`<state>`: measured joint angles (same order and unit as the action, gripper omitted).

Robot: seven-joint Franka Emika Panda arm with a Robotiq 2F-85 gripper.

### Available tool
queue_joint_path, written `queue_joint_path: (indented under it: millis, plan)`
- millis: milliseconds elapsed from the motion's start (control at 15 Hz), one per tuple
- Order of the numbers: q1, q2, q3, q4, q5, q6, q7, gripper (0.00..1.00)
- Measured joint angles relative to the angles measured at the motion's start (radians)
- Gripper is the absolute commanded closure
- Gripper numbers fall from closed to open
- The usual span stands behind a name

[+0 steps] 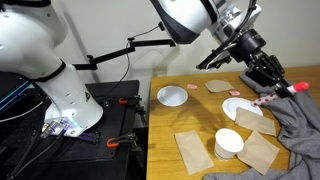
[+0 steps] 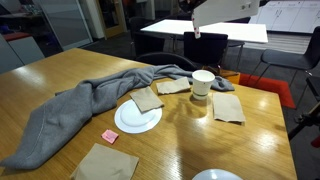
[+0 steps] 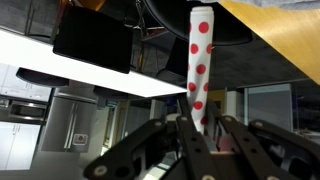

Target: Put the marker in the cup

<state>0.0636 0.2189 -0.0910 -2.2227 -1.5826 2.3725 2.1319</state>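
In the wrist view the gripper (image 3: pixel 200 128) sits at the bottom centre of the frame. Its two dark fingers (image 3: pixel 222 135) are nearly together and pinch the lower end of the marker (image 3: pixel 199 62). The marker stands upright from the fingers to the top of the frame, white with red dots. This view shows only a room and a white table behind it, and the edge of the wooden table at the upper right.

In an exterior view the gripper (image 1: pixel 281 82) is in the upper right of the frame, raised above the grey cloth (image 1: pixel 297 122). Here the marker is small but can be made out. The cup (image 1: pixel 228 143) stands low in the frame on the wooden table (image 1: pixel 160 135), well apart from the gripper, between two tan paper pieces (image 1: pixel 190 150). One white plate (image 1: pixel 240 108) lies between the cup and the gripper, with a small pink piece (image 1: pixel 263 100) just beside it.

In an exterior view from another side, the cup (image 2: pixel 203 84) is right of centre. Only a white part of the arm (image 2: pixel 228 8) and the tip of the marker show at the top edge, above the cup. The cloth (image 2: pixel 80 112) spreads to the left.
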Motion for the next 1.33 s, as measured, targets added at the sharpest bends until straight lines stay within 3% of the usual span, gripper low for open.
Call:
queue_joint_path:
  millis: [667, 1333]
  plan:
    - [-0.002, 0.028, 0.076, -0.065, 0.005, -0.209, 0.293, 0.95]
    - [-0.003, 0.155, 0.084, -0.063, 0.030, -0.274, 0.453, 0.95]
